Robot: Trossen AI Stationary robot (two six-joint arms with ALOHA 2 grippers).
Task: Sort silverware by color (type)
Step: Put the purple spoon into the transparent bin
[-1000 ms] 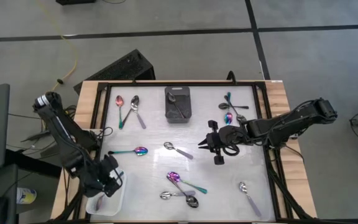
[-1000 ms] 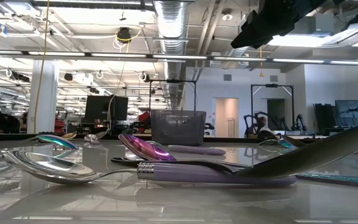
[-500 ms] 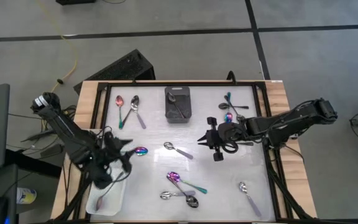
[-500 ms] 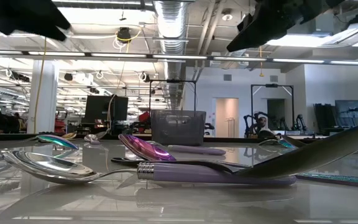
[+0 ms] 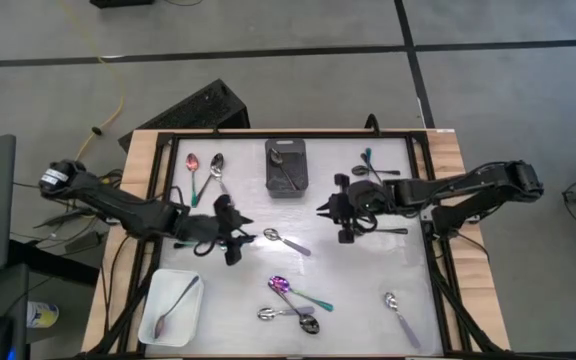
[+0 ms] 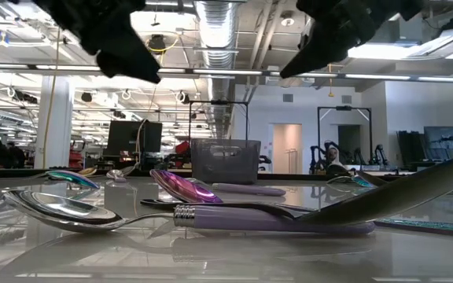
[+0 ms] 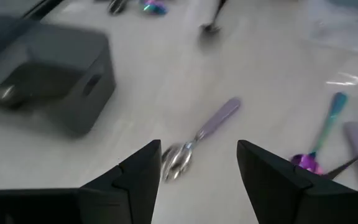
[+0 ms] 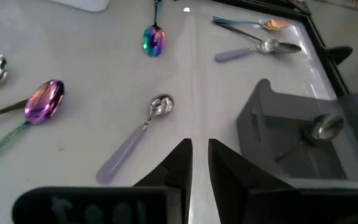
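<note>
The left gripper (image 5: 230, 238) hangs over the middle of the table (image 5: 368, 300), its jaws well apart and holding nothing. In the left wrist view a lilac-handled silver spoon (image 7: 197, 137) lies just ahead between its fingers (image 7: 135, 180), so it looks lined up to take that spoon. In the high view the same spoon sits just right of the gripper.

The right gripper (image 5: 340, 213) hovers right of centre, pointing left, its fingers nearly together with a thin gap, and no spoon in them. It faces the same spoon and the bin (image 8: 291, 134), so both arms aim at one patch; I judge one should give way.

The rest of the silverware is scattered. A rainbow spoon (image 5: 194, 172) and a pale-handled one (image 5: 220, 172) lie far left. A rainbow spoon (image 5: 366, 186) and some slim dark ones, hard to count, lie far right. A tangle (image 5: 296, 305) of rainbow and silver spoons sits near centre, and a lone silver spoon (image 5: 400, 315) near right.

Two containers are in use. The black bin (image 5: 286, 168), at the far middle, holds one spoon, possibly more. The white tray (image 5: 171, 308), at the near left corner, holds a single spoon (image 5: 173, 306); its finish is hard to tell. Most sorting seems still ahead.
</note>
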